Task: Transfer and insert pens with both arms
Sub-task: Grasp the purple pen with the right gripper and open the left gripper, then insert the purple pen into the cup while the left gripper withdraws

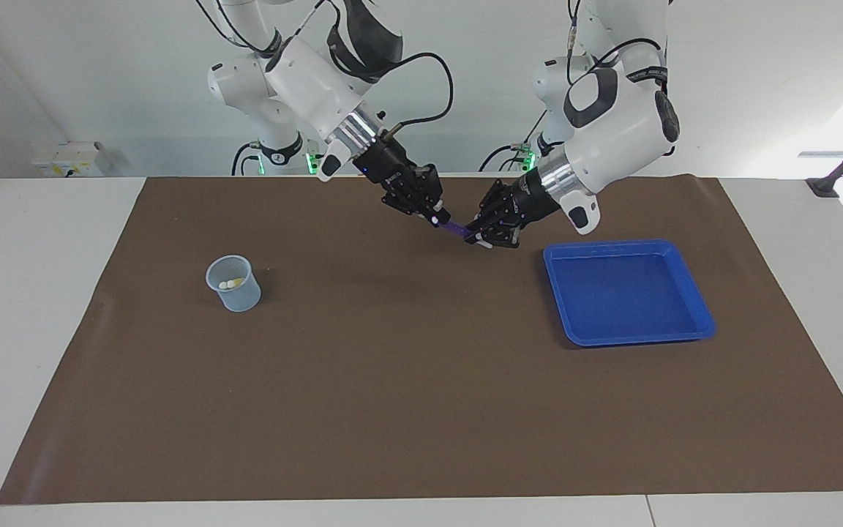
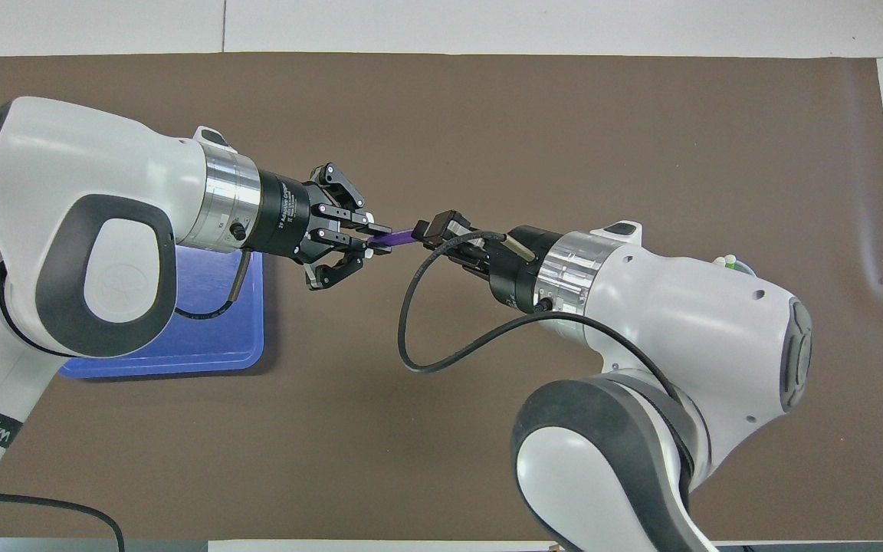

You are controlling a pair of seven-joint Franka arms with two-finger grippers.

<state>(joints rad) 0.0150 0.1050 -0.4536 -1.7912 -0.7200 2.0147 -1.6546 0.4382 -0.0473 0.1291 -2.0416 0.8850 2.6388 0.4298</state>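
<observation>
The purple pen (image 1: 455, 228) hangs in the air between both grippers, over the brown mat beside the blue tray. My left gripper (image 1: 478, 236) is shut on its lower end. My right gripper (image 1: 436, 217) is closed around its pale upper end. In the overhead view the pen (image 2: 395, 238) spans the gap between the left gripper (image 2: 376, 238) and the right gripper (image 2: 425, 232). The green and yellow pens (image 1: 230, 284) stand in a clear cup (image 1: 234, 296) toward the right arm's end; their tips (image 2: 725, 261) show past the right arm.
The blue tray (image 1: 637, 337) lies on the mat toward the left arm's end, with nothing in it; the left arm covers part of it in the overhead view (image 2: 211, 337). The brown mat (image 1: 407, 380) covers most of the white table.
</observation>
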